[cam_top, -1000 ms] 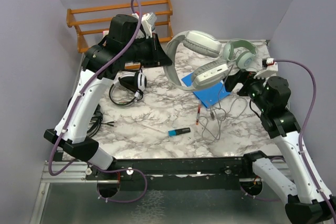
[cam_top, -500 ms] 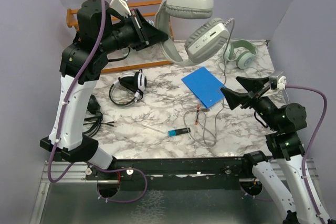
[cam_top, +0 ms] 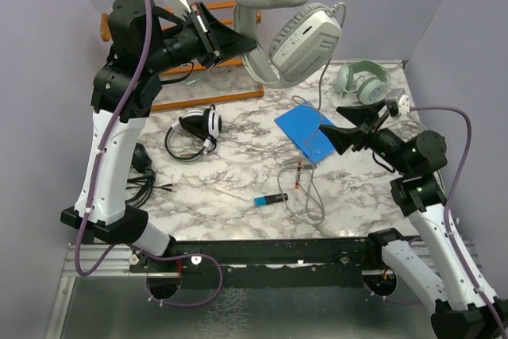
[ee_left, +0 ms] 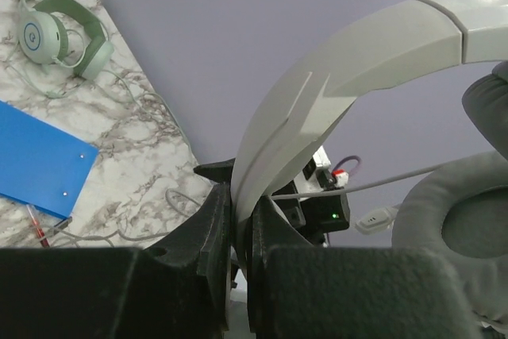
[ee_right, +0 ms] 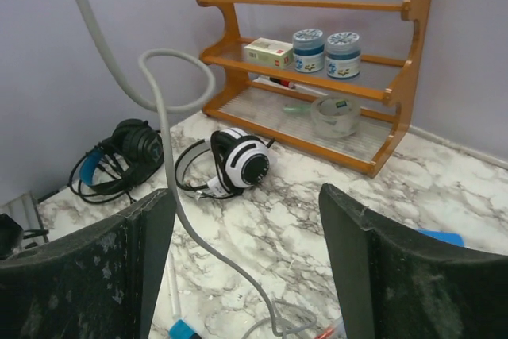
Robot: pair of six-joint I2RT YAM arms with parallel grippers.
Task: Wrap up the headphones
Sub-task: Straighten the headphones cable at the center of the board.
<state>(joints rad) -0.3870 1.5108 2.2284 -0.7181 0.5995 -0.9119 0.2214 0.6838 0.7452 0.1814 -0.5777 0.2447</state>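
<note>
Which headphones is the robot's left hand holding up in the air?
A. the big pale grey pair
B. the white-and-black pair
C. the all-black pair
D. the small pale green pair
A: the left hand is clamped on the headband of the big pale grey pair, high above the table, where the white-and-black pair and the pale green pair lie.

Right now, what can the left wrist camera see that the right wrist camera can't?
Only left wrist: the left claw shut on the pale grey headphones by the band, and the green headphones. Only right wrist: the wooden shelf, the white-and-black headphones and the black headphones. Both: the marble table and purple wall.
</note>
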